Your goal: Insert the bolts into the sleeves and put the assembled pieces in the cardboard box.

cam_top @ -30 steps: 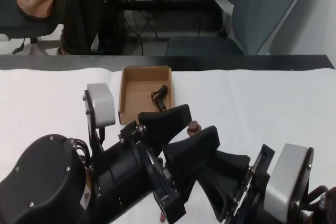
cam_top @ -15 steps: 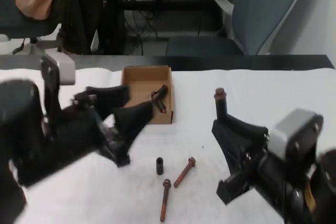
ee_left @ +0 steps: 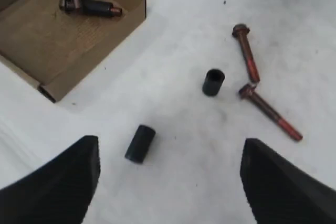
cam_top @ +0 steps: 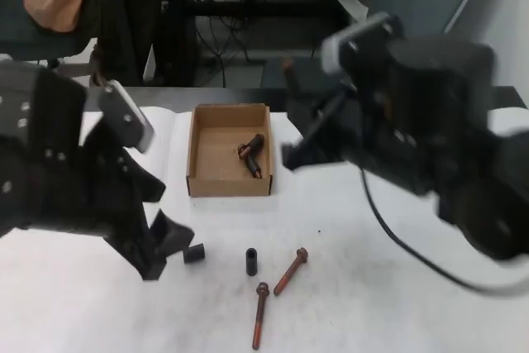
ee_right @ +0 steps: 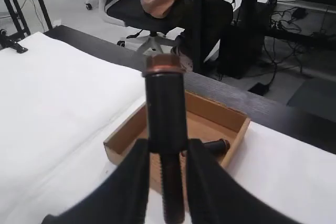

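Now: right gripper is clamped on the assembled rust-brown bolt and black metal sleeve, held upright near the shallow brown cardboard box. Left gripper is spread wide over 1 loose black cylindrical sleeve lying on the bench. Parts look rigid, dense, smooth and prone to roll, so grip mid-barrel, across the axis.

We note an open cardboard box holding two assembled pieces, touching. On the worktop one black sleeve lies flat, another sleeve stands upright, and two reddish bolts lie beside it. A bolt-in-sleeve piece stands upright in the right gripper jaws.
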`<move>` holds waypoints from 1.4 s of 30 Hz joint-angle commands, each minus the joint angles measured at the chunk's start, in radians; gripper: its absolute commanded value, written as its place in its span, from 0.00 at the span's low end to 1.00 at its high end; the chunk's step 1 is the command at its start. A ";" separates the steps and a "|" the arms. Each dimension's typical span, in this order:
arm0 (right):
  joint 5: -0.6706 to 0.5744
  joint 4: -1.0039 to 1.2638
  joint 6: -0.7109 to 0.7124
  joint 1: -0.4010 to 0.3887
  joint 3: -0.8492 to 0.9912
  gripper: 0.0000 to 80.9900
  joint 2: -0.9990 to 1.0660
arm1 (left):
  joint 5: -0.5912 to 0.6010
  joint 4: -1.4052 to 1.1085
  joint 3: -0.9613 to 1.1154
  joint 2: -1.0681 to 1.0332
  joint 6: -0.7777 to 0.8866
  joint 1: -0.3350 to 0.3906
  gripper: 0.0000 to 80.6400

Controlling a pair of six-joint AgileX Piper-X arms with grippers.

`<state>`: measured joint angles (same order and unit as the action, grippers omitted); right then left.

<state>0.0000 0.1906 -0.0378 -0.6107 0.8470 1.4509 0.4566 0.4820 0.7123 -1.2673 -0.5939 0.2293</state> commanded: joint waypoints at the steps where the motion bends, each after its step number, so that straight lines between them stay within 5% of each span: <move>1: -0.037 -0.007 -0.003 0.024 0.121 0.01 0.122 | -0.075 0.064 0.041 -0.051 -0.066 0.031 0.87; 13: -0.068 -0.202 0.022 0.035 0.600 0.01 0.571 | -0.356 0.124 0.199 -0.355 -0.183 0.125 0.87; 26: -0.022 -0.405 0.023 0.049 0.827 0.02 0.767 | -0.403 0.125 0.334 -0.535 -0.251 0.169 0.87; 28: -0.072 -0.430 0.023 0.059 0.827 0.20 0.772 | -0.442 0.131 0.334 -0.559 -0.266 0.181 0.87; 32: -0.081 -0.503 0.015 0.062 0.827 0.84 0.761 | -0.484 0.140 0.334 -0.590 -0.268 0.191 0.87; 35: -0.081 -0.604 0.016 0.062 0.827 0.86 0.720 | -0.518 0.138 0.334 -0.591 -0.268 0.191 0.48; 37: -0.081 -0.679 0.020 0.062 0.827 0.78 0.683 | -0.549 0.140 0.334 -0.588 -0.257 0.191 0.12; 38: -0.081 -0.715 0.020 0.062 0.827 0.73 0.660 | -0.550 0.145 0.334 -0.585 -0.247 0.191 0.02; 42: -0.045 -0.735 0.016 0.062 0.761 0.71 0.550 | -0.554 0.145 0.334 -0.563 -0.117 0.191 0.02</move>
<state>-0.0613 -0.5246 -0.0163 -0.5505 1.6366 2.0840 -0.0288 0.6313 1.0551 -1.8241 -0.7751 0.4252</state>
